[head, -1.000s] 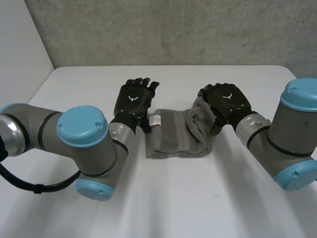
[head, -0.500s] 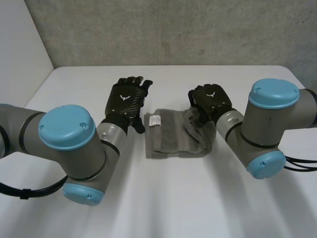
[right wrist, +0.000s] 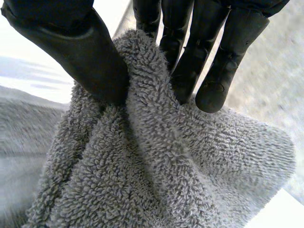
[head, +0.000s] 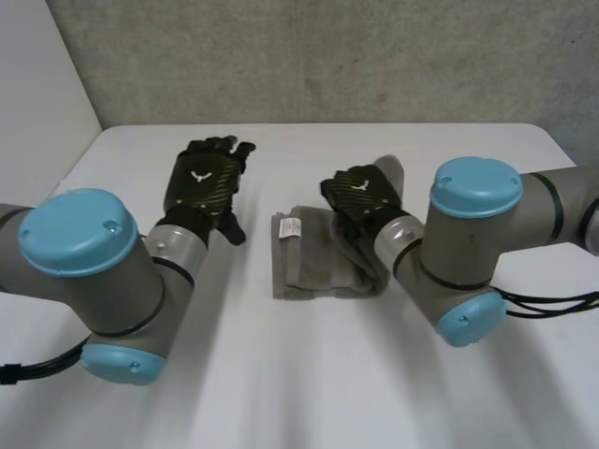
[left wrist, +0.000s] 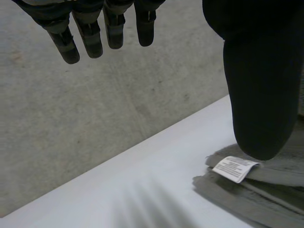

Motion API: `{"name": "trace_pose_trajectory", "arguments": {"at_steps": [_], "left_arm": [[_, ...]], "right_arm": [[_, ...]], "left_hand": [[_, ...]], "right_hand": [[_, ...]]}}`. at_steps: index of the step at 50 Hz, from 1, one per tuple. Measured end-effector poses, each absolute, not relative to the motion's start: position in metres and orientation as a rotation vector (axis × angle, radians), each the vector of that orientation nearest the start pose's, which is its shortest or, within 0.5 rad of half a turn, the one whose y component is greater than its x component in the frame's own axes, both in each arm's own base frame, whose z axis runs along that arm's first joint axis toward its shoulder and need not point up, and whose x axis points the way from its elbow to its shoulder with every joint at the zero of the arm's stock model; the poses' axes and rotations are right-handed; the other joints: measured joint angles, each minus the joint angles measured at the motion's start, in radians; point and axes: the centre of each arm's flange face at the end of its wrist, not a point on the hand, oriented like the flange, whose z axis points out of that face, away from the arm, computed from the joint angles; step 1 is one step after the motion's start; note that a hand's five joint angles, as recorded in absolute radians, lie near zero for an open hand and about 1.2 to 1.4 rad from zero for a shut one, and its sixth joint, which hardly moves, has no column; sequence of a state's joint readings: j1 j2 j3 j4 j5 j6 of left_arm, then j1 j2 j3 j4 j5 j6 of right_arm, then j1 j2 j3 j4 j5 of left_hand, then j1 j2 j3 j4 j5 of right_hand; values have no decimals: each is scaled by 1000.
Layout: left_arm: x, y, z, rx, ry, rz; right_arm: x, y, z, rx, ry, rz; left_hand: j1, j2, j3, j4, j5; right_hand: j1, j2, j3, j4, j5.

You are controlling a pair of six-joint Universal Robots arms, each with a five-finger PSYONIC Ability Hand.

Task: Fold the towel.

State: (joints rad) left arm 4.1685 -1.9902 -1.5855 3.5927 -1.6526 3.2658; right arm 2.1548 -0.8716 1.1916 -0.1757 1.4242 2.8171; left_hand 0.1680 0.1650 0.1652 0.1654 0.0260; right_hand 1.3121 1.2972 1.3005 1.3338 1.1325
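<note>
Toward the left edge of the smooth white bench (head: 309, 374), the black left hand (head: 204, 182) hovers released, its hard ribbed fingers (left wrist: 90, 38) straight and spread, holding nothing. It is well apart from the cloth, with the rough grey wall (head: 309, 56) behind it. Near the middle of the bench lies the grey terry towel (head: 314, 267), folded into a flat, layered rectangle with stacked edges (left wrist: 256, 190). A small white label (head: 293, 227) with fine print sticks out at its far left corner (left wrist: 235, 168). The towel's right end is gathered up off the stack into a thick, looped-pile bunch (right wrist: 156, 180). There the black right hand (head: 360, 192) is grasping it: the smooth rounded thumb (right wrist: 80, 42) presses one side of the plush fold and the fingers (right wrist: 209, 42) press the other, pinching the cloth between them.
</note>
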Motion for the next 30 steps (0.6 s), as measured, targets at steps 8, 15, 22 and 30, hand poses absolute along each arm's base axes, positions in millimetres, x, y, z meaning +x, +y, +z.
{"name": "trace_pose_trajectory", "arguments": {"at_steps": [8, 15, 22, 30], "left_arm": [[-284, -274, 212, 602, 2250, -2399], [-269, -277, 217, 554, 2234, -2391], [-269, -276, 215, 561, 2236, -2392], [-280, -282, 228, 585, 2169, -2498]], "right_arm": [[401, -240, 169, -1342, 1680, -1826], [425, -206, 132, -1530, 1560, -1699], [425, -203, 110, -1588, 1599, -1675], [414, -206, 150, -1505, 1622, -1785]], "left_hand": [[0, 0, 0, 0, 0], [0, 0, 0, 0, 0], [0, 0, 0, 0, 0], [0, 0, 0, 0, 0]], "right_hand": [[0, 0, 9, 0, 0], [2, 0, 10, 0, 0], [-236, -236, -226, -222, -221], [-1052, -1050, -1054, -1078, -1073]]}}
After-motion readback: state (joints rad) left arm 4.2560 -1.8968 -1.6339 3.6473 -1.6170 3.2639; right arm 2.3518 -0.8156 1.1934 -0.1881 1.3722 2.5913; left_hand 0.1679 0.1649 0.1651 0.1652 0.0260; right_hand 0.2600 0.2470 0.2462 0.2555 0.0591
